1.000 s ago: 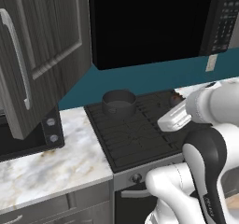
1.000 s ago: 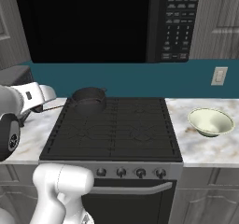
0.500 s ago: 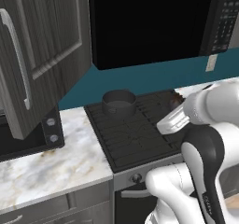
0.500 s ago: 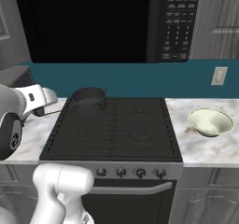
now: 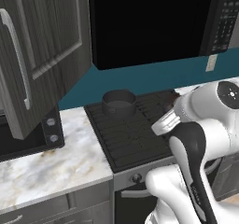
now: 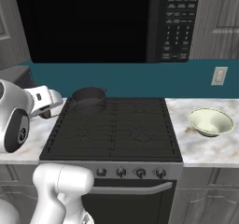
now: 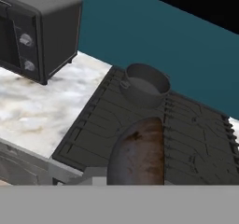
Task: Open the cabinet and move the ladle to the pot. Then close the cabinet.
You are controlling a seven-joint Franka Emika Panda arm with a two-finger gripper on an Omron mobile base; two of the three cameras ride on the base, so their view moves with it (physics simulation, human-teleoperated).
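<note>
Hand (image 7: 135,181) pinches the ladle (image 7: 137,150), judging by the brown bowl jutting out just ahead of the wrist camera; the fingertips themselves are hidden behind it. Ladle hangs above the front of the stove (image 6: 112,129), pointing toward the pot (image 7: 144,84). Pot sits on the rear left burner, well apart from the ladle, nothing visible inside.

Step in hand, as I judge it: carrying the ladle to the pot. Next move calls for reaching forward until the bowl is over the rim, lowering, then letting go.

Cabinet (image 5: 39,55) door stands swung open at left, handle outward; closing not yet done.

Marbled countertop (image 5: 51,164) flanks the stove. Toaster oven (image 7: 39,29) at left, pale bowl (image 6: 210,122) at right, black microwave (image 6: 100,22) overhead, teal backsplash (image 6: 140,80).
</note>
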